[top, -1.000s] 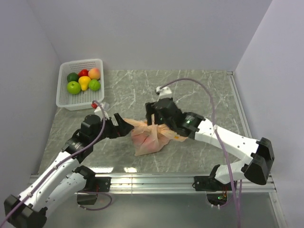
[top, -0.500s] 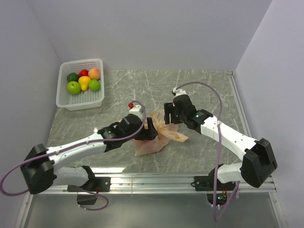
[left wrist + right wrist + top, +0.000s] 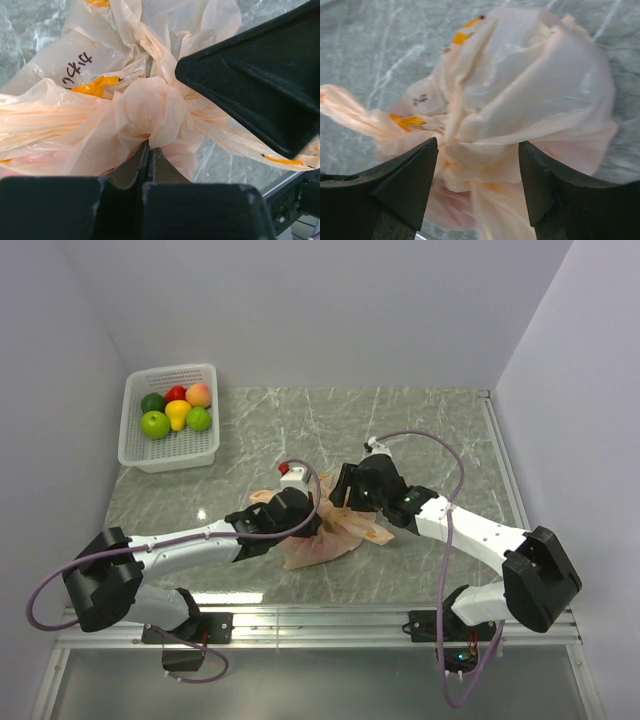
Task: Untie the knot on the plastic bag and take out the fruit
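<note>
Just in from the middle of the near edge of the marbled table (image 3: 430, 430), the plastic bag (image 3: 325, 543) lies slumped, its contents hidden behind crinkled peach film. The left gripper (image 3: 148, 146) reaches in from the left, fingers pressed together with their tips against the plastic directly under the knot (image 3: 150, 107); I cannot tell whether any film is caught between them. The right gripper (image 3: 477, 146) hangs over the bag's far side, fingers spread wide with the bunched neck between them. In the far left corner a white basket (image 3: 170, 461) holds green apples (image 3: 155, 424), a yellow pear (image 3: 178, 413), a red apple (image 3: 176, 393) and a red-yellow apple (image 3: 199, 394)
</note>
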`<state>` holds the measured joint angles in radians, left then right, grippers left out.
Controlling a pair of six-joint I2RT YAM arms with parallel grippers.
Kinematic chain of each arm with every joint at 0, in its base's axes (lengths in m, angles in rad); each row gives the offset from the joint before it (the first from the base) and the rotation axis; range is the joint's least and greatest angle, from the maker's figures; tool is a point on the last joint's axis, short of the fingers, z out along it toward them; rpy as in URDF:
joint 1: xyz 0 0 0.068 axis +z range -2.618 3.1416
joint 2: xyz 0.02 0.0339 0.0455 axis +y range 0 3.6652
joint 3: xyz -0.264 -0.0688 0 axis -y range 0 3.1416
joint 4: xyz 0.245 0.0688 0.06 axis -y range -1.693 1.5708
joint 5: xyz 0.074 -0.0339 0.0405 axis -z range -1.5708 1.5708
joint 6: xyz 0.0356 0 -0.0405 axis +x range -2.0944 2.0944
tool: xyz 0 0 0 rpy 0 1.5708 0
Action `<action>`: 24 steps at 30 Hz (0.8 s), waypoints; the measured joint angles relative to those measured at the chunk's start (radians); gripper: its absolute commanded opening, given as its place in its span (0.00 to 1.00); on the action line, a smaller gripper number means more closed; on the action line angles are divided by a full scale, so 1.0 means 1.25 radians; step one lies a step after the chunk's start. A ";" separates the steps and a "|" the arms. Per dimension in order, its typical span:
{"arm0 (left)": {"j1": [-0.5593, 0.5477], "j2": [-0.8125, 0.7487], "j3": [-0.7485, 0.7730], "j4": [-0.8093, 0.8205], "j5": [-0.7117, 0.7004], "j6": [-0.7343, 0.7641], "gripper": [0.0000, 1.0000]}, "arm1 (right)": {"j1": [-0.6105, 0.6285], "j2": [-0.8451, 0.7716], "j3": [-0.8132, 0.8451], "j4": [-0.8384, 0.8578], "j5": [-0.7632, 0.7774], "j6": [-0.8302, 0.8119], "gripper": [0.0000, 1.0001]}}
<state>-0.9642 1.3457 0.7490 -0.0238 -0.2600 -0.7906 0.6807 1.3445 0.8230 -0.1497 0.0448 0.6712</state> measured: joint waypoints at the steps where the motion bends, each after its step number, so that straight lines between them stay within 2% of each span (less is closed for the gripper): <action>1: -0.002 0.000 -0.009 0.009 -0.001 0.000 0.01 | 0.007 0.001 0.000 0.007 0.002 0.011 0.68; 4: -0.006 -0.002 -0.032 0.023 -0.003 0.000 0.01 | 0.026 0.012 0.000 0.027 0.016 0.039 0.49; 5: -0.008 -0.004 -0.041 0.024 -0.006 -0.001 0.01 | 0.030 0.018 0.000 0.030 0.024 0.048 0.28; 7: -0.010 -0.019 -0.061 0.029 -0.015 -0.005 0.01 | 0.032 0.034 0.000 0.028 0.045 0.063 0.13; 8: -0.010 -0.034 -0.074 0.030 -0.023 -0.010 0.00 | 0.031 0.043 0.000 0.027 0.057 0.070 0.00; 12: -0.011 -0.096 -0.110 0.020 -0.062 -0.021 0.01 | 0.019 0.057 -0.001 0.000 0.084 0.084 0.00; 16: 0.001 -0.140 -0.111 -0.030 -0.118 -0.039 0.01 | -0.052 0.018 -0.011 -0.017 0.091 0.079 0.00; 21: 0.122 -0.221 -0.137 -0.112 -0.150 -0.073 0.00 | -0.235 -0.108 -0.036 -0.065 0.107 0.076 0.00; 24: 0.193 -0.310 -0.171 -0.134 -0.151 -0.102 0.01 | -0.292 -0.189 -0.069 -0.080 0.074 0.082 0.00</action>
<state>-0.7227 0.9585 0.5354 -0.1909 -0.4492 -0.9180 0.3161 1.1088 0.7372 -0.2497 0.1371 0.7734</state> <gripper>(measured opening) 0.012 0.007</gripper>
